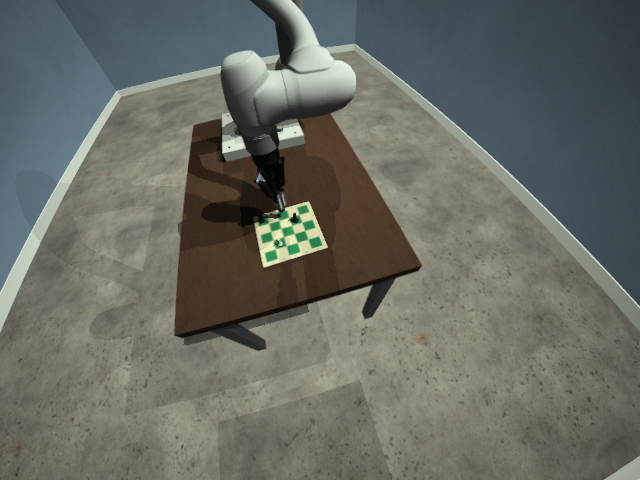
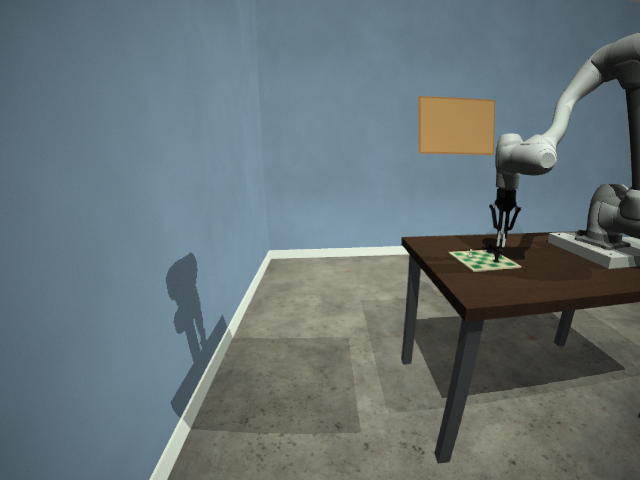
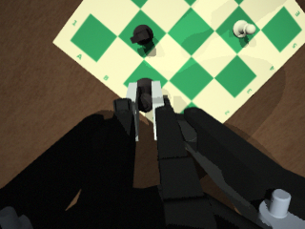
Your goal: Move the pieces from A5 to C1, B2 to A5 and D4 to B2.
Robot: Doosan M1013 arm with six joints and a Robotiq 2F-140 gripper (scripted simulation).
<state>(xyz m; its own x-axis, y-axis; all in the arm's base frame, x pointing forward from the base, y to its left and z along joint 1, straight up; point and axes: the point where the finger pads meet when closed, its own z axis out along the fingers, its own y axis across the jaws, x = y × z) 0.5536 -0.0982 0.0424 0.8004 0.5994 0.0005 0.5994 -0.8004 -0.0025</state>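
My gripper is shut on the black A5 piece. It hangs over the C1 square at the board's robot-side edge; whether the base touches the board is not clear. A black piece stands on B2. The white D4 piece stands on D4. A5 is out of the wrist view and bears no piece in the top view.
Another black piece stands on E1, the corner square near the robot; the gripper hides it in the wrist view. The board lies on a brown table. The robot's white base plate is at the table's far end.
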